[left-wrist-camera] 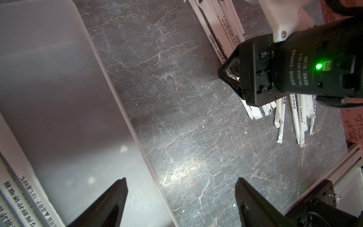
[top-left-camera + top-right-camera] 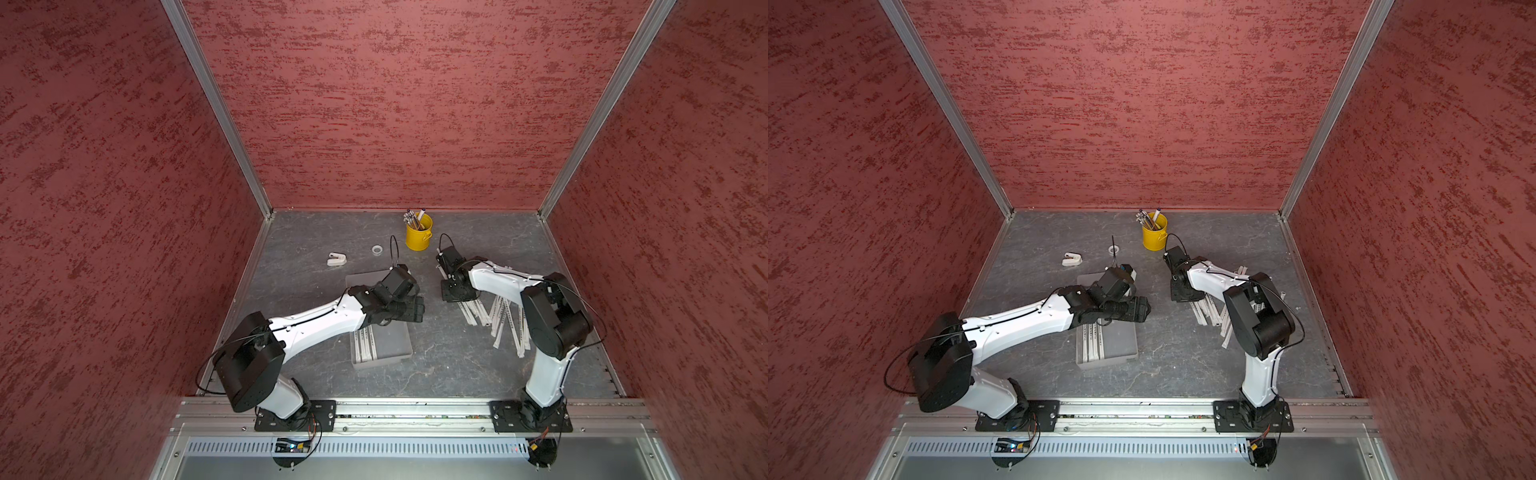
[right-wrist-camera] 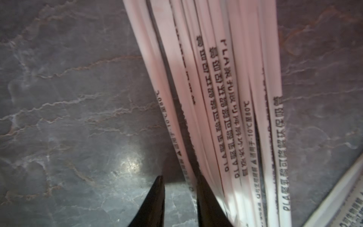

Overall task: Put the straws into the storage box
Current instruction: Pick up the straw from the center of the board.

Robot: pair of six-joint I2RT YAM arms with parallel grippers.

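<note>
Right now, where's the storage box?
In both top views the storage box sits left of centre under the left arm, a few straws inside; the loose pile lies to its right.

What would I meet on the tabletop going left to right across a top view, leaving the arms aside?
White plastic piece → tape ring → yellow bucket → loose straws. The storage box is left out: sideways it overlaps the ring and the bucket.
</note>
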